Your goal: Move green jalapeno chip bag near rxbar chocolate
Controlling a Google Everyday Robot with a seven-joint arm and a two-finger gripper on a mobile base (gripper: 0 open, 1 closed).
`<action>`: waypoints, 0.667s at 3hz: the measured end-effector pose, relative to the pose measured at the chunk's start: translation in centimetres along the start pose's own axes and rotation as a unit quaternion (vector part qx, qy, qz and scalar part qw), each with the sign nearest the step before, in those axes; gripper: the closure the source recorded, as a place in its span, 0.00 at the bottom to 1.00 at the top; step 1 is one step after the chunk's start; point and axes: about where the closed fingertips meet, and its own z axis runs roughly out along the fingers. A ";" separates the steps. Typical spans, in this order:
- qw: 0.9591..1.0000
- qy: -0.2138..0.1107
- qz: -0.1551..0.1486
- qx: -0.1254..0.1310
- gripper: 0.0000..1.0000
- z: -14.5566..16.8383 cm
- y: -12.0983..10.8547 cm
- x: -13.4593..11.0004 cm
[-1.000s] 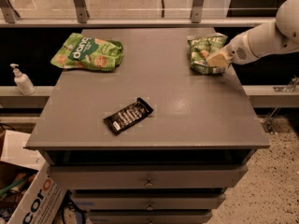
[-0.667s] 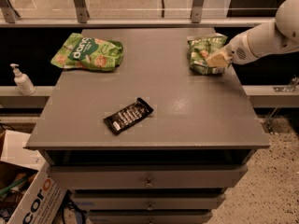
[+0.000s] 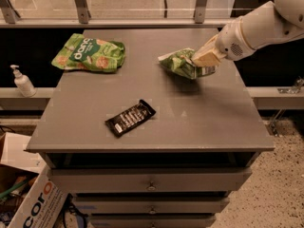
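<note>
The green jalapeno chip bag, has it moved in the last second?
Yes. Held in the gripper, the green jalapeno chip bag has shifted left, away from the table's right edge and toward the rxbar chocolate.

My gripper (image 3: pixel 203 61), gripping the green jalapeno chip bag (image 3: pixel 178 63), hangs behind-right of the rxbar chocolate (image 3: pixel 130 118); bare table (image 3: pixel 190 113) between, larger bag (image 3: pixel 88 54) behind-left.

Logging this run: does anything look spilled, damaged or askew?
Nothing spilled or damaged. The green jalapeno chip bag hangs tilted in the pincer, just above the table; the rxbar chocolate lies diagonal near the front.
</note>
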 end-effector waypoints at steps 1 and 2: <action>1.000 0.000 0.000 0.000 1.00 0.0 0.0 0.0; 1.000 0.002 -0.009 -0.022 1.00 0.1 1.2 0.8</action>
